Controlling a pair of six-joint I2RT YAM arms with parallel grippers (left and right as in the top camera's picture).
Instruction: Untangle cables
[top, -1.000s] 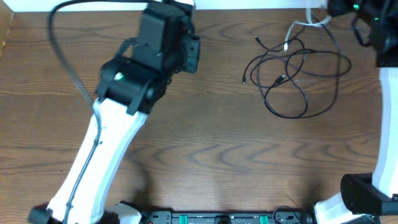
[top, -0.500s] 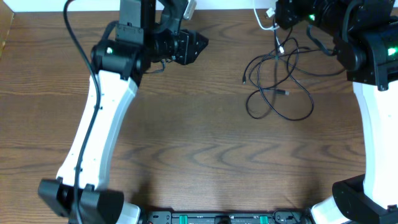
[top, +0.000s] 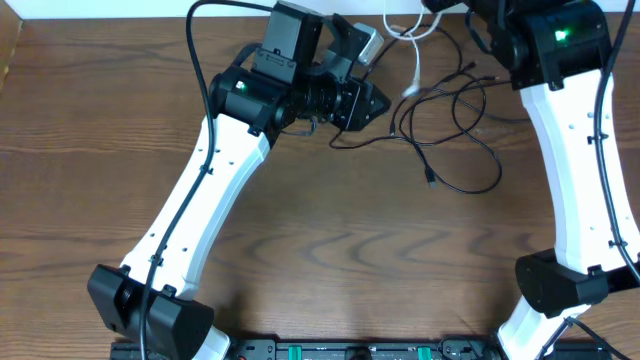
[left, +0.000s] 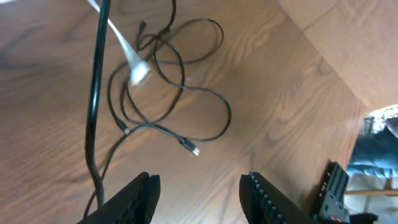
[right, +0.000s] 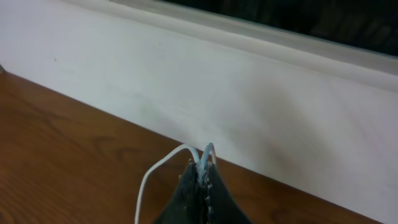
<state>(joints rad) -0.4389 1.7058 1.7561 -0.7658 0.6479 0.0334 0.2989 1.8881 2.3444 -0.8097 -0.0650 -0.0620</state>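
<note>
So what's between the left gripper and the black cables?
The white cable's plug end; the left wrist view shows it hanging between the left gripper and the black cables.

Table (top: 330, 250): dark brown wood grain, pale wall ran along far edge. Black cables (top: 452, 100): loose overlapping loops lay on surface by far edge, right of centre. One small plug end (top: 431, 180) lay on bare wood at tangle's near side. White cable (top: 414, 62): ran from far edge into tangle; contact with surface unclear. Arm bases (top: 150, 312) stood at near edge, one toward each corner.
</note>
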